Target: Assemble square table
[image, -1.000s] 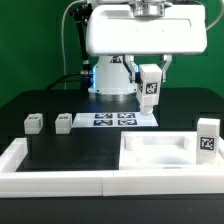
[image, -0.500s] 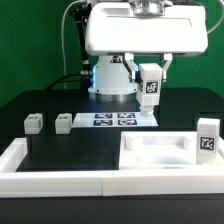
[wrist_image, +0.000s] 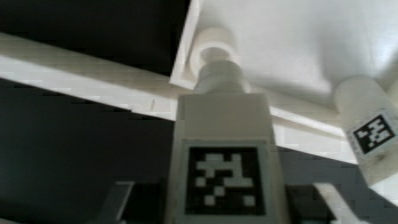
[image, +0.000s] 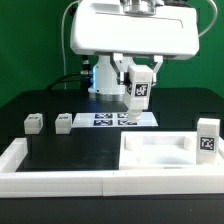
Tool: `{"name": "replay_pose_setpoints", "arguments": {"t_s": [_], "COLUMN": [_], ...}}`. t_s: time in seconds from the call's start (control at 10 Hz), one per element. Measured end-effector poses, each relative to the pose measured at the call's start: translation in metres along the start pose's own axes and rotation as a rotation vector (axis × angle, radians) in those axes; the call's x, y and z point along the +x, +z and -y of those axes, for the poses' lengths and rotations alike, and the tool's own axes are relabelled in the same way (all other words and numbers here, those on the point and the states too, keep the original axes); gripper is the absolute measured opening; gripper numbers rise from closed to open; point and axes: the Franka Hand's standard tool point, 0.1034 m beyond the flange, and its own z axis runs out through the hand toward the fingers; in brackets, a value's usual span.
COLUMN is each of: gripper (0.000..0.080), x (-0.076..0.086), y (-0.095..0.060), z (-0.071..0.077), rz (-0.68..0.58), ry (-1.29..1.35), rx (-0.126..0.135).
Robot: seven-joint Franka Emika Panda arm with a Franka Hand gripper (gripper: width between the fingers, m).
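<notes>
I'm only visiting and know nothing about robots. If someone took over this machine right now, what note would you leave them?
Gripper: shut on the held leg, off the table.
Tabletop: flat by the border wall.
Upright leg: stands at the tabletop's corner on the exterior view's right; whether it is screwed in, I cannot tell.
Far-left leg and neighbour leg: loose on the table.
Left: probably fit the held leg, then the loose two.

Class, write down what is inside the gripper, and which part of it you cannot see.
A white tagged leg is clamped in the gripper. Its tag face shows in both views, and its narrow end shows in the wrist view. The gripper itself covers the sides it grips.
</notes>
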Motion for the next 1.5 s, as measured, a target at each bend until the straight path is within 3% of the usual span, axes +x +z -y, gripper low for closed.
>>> {"name": "replay_pose_setpoints", "arguments": {"t_s": [0.6,0.7,1.0,1.5], "gripper": [0.0294,0.0294,0.0294,0.0294], "x": [-0.002,-0.005,0.006,0.004], "y": [0.002,0.007,0.015,0.016], "z": [-0.001,-0.009,-0.012,-0.012], "rz": [0.009,0.036,0.076,0.081], "ry": [0.018,0.095,0.174,0.183], "rx": [0.004,0.023,0.048,0.052]}}
